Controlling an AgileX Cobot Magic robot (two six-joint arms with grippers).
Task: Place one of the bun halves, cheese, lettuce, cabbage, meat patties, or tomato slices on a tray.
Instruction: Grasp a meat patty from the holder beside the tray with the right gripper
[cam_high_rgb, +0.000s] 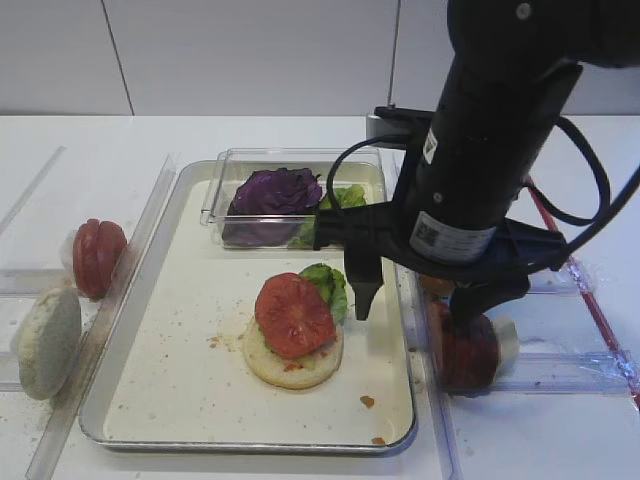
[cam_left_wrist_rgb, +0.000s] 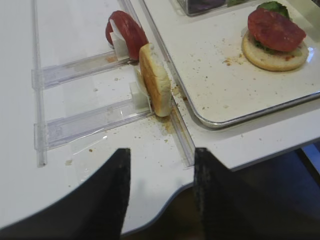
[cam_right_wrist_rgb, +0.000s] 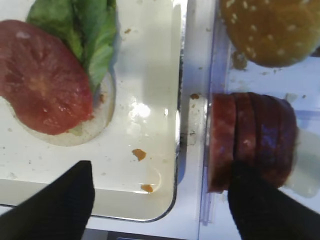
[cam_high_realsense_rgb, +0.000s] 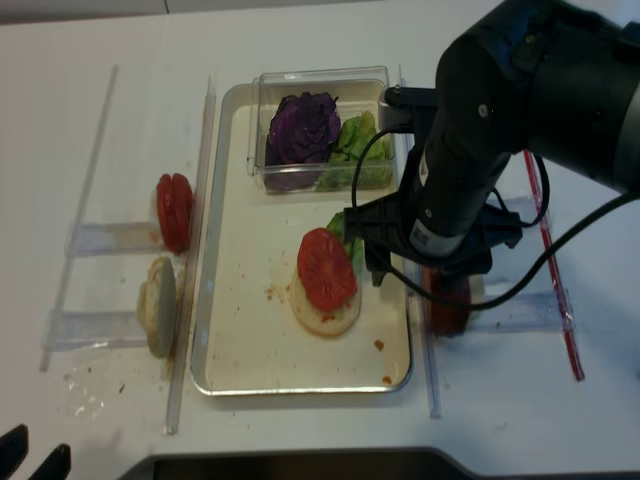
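Meat patties (cam_right_wrist_rgb: 252, 142) edge-on, wrist view

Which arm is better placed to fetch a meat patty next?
Right. The right gripper hangs open above the meat patties beside the tray; the left gripper sits back at the table's near edge.
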